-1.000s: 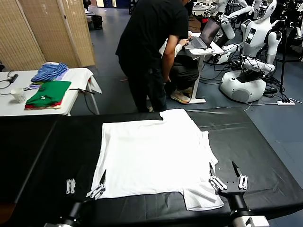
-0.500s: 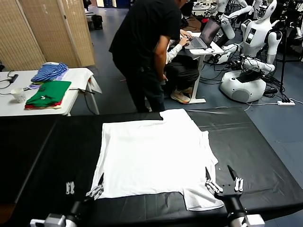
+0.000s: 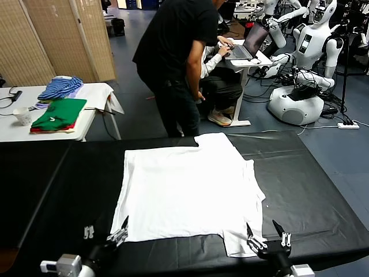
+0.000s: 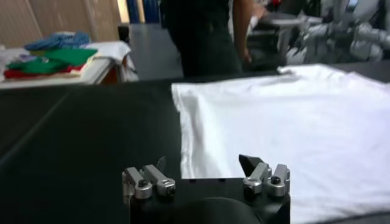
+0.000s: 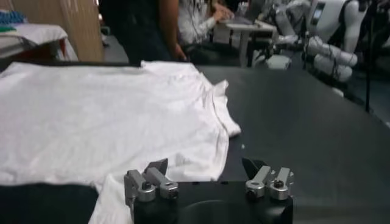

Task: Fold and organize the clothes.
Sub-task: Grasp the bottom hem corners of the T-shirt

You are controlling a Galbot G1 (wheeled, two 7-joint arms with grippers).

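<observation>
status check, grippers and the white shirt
Left gripper open at shirt's near left corner; right gripper open at near right sleeve. White T-shirt flat, unfolded. Nothing blocking it.

Head view: we look forward and down from above onto black table [image 3: 69,173], both grippers at near edge, room behind in far field. Left wrist view: sits low just behind left gripper [image 4: 206,176], faces forward across table, near corner of white T-shirt [image 4: 292,128] just ahead of fingertips. Right wrist view: same low seat behind right gripper [image 5: 207,173], faces forward, shirt collar and sleeve just ahead. All three share shirt and tabletop; person in black [image 3: 179,52] stands beyond it in each.
</observation>
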